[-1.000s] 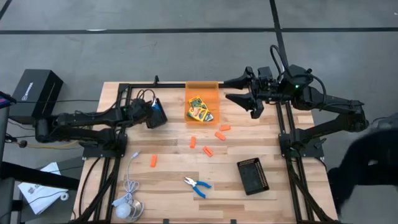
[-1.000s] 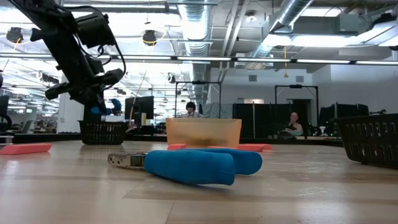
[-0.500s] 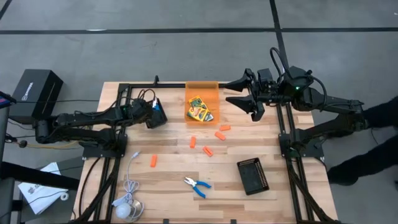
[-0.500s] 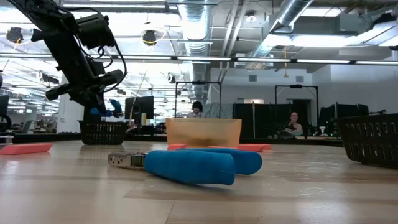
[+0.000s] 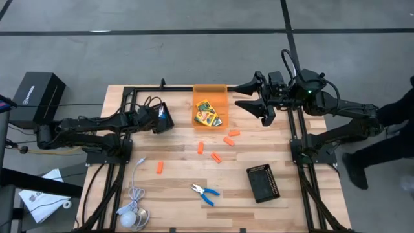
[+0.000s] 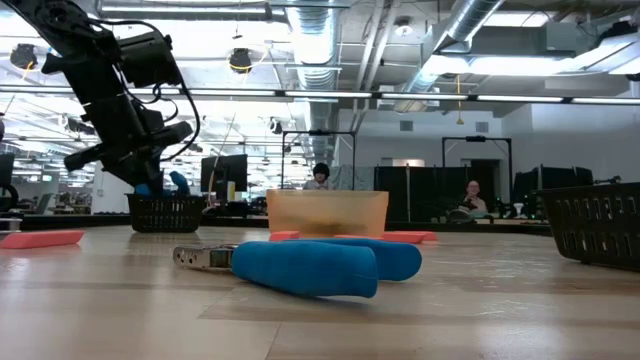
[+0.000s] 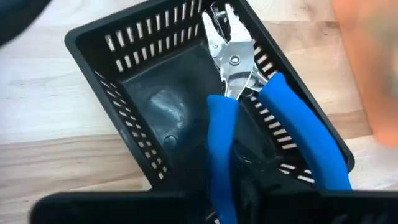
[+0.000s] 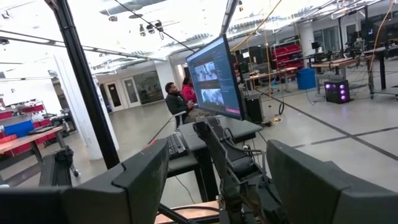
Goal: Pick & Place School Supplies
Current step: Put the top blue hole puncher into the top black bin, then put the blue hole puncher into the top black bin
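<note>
Only the left wrist view shows the left tool (image 7: 233,186) gripping blue-handled pliers (image 7: 249,118) over a black tray (image 7: 124,93).

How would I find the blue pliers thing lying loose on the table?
Start at the orange bin at the table's far edge, then come straight toward the near edge. The blue-handled tool lies alone on bare wood, between the white cable and a black tray. Unlike the stubby orange pieces, it has metal jaws.

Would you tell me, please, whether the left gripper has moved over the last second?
Yes. In the low view the left gripper has come down toward the black basket beneath it.
</note>
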Available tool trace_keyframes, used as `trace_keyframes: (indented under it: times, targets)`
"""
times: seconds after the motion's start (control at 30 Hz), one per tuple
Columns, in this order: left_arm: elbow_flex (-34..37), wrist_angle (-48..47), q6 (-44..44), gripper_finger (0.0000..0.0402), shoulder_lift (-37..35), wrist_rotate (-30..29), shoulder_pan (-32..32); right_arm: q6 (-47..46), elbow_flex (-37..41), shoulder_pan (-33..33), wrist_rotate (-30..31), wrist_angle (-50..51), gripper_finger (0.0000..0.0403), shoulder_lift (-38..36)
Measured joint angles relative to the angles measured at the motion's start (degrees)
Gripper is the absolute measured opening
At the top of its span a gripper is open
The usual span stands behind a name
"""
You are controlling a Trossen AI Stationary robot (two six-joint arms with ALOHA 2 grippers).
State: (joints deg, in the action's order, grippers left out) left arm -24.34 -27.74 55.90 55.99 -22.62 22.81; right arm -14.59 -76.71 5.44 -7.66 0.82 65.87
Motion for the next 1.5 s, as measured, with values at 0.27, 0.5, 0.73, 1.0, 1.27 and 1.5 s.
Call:
trace_keyframes:
  times: [0.27, 0.5, 0.73, 1.0, 1.27, 1.5]
  targets:
    - [0.00, 0.50, -0.07, 0.0149, 0.00, -1.34, 0.00, 0.01, 0.00, 0.36, 0.00, 0.00, 0.0260, 0.02]
    - [0.00, 3.05, 0.63, 0.0186, -0.30, -1.33, 0.00, 0.06, 0.00, 0.45, 0.00, 0.00, 0.0260, 0.02]
    - [0.00, 18.65, -1.09, 0.0178, -3.19, 0.24, -0.96, 0.24, 0.00, 0.84, 0.00, 0.00, 0.0260, 0.02]
    - [-0.02, 38.45, -8.75, 0.0161, -4.39, 7.38, -5.20, 1.73, 0.00, 1.06, 0.07, 0.00, 0.0260, 0.02]
    - [-0.02, 40.89, -11.15, 0.0159, -3.06, 15.55, -18.02, 2.62, 0.00, 2.33, 0.36, 0.25, 0.0260, 0.46]
    - [-4.22, 41.34, -24.96, 0.0159, 0.01, 20.61, -31.63, 0.68, -0.05, 3.82, 5.86, -0.21, 0.0260, 1.97]
